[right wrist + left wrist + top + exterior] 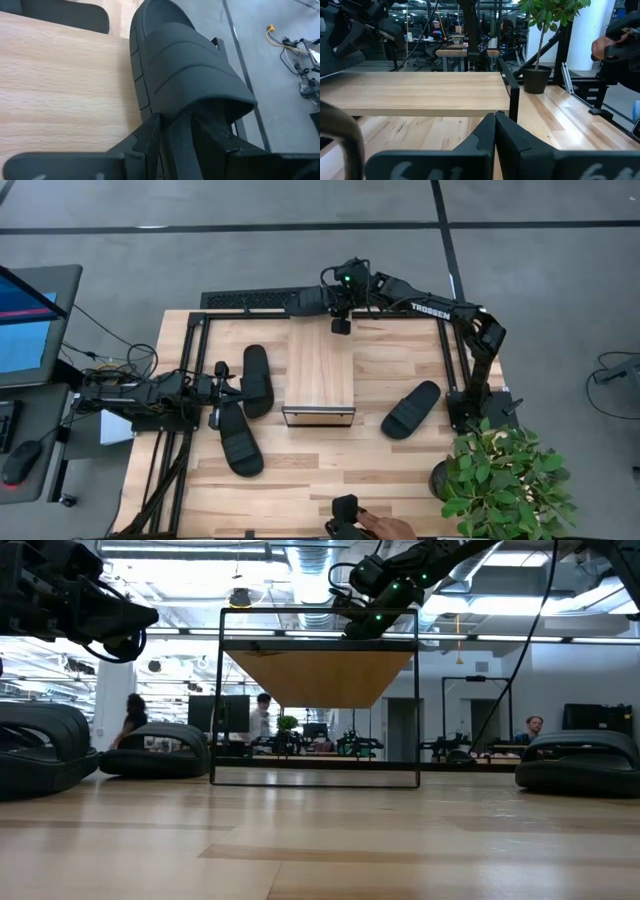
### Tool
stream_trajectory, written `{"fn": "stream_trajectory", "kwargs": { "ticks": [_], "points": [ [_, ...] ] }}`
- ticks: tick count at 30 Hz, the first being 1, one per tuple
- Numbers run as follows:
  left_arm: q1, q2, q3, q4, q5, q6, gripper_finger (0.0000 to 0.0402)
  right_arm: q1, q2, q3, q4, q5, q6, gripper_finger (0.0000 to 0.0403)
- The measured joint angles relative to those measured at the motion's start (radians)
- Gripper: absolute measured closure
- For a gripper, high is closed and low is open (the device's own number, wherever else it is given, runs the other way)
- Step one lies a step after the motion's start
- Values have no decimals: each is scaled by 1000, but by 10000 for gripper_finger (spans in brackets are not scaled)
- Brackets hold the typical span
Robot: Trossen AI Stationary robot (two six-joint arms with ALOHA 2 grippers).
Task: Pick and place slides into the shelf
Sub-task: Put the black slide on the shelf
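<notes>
Shelf: the light-wood shelf (320,375) sits mid-frame in the high view, plank top bare, dark frame edge along its lower end.
Right gripper: up at the top centre of the high view, the right gripper (341,320) hangs at the shelf's far end. The right wrist view shows its two dark fingers (150,137) clamped on the heel end of a black slide (187,75), ribbed strap facing the camera, the slide held above the shelf's wood top.
Left gripper: the left gripper (221,370) sits at centre-left of the high view, fingers pressed together with nothing between them, as the left wrist view shows (495,137).
Slides on the table: two lie left of the shelf, one (257,379) just beside the left gripper, another (240,439) lower down near it. A third (411,409) lies tilted, lower right of the shelf, well apart from it.
Plant: a potted plant (505,475) stands at the lower right corner of the table.
Hand: a person's hand (385,527) shows at the bottom edge.
</notes>
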Motion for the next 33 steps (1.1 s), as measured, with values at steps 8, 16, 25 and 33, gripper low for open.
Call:
{"fn": "stream_trajectory", "kwargs": {
  "ticks": [8, 16, 25, 33],
  "points": [
    [0, 0, 0, 0, 0, 1, 401, 6, 0, 0, 1, -1, 34, 301],
    [0, 0, 0, 0, 0, 3, 401, 6, 0, 0, 2, -1, 35, 246],
    [0, 0, 0, 0, 0, 0, 401, 5, 0, -1, -7, 5, 35, 188],
    [0, 0, 0, 0, 0, 0, 401, 6, 0, -2, -32, 5, 27, 188]
  ]
}}
